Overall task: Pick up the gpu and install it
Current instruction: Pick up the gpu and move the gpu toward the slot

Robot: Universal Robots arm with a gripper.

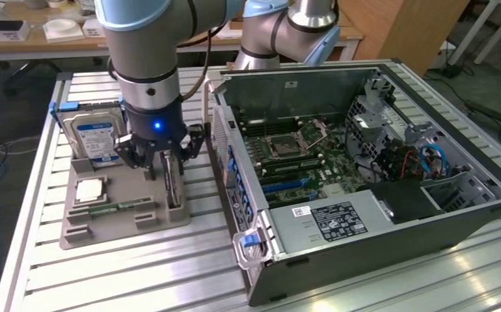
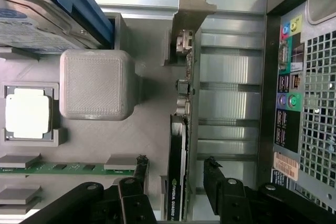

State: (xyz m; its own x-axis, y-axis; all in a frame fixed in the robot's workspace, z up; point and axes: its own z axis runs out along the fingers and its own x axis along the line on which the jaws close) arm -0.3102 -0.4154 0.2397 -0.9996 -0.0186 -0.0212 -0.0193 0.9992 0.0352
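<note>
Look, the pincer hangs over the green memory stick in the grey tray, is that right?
Not the green memory stick, which lies off to one side. The pincer hangs over the gpu, the dark card standing on edge in the grey tray. The wrist view shows its open fingers on either side of that card.

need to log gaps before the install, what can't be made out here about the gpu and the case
- Wrist view: the gpu shows edge-on, so its board face is hidden; one end is cut off by the picture edge at the gripper.
- Exterior view: the gripper's fingers cover part of the gpu.
- Exterior view: the motherboard slots are too small to tell which is free.
</note>
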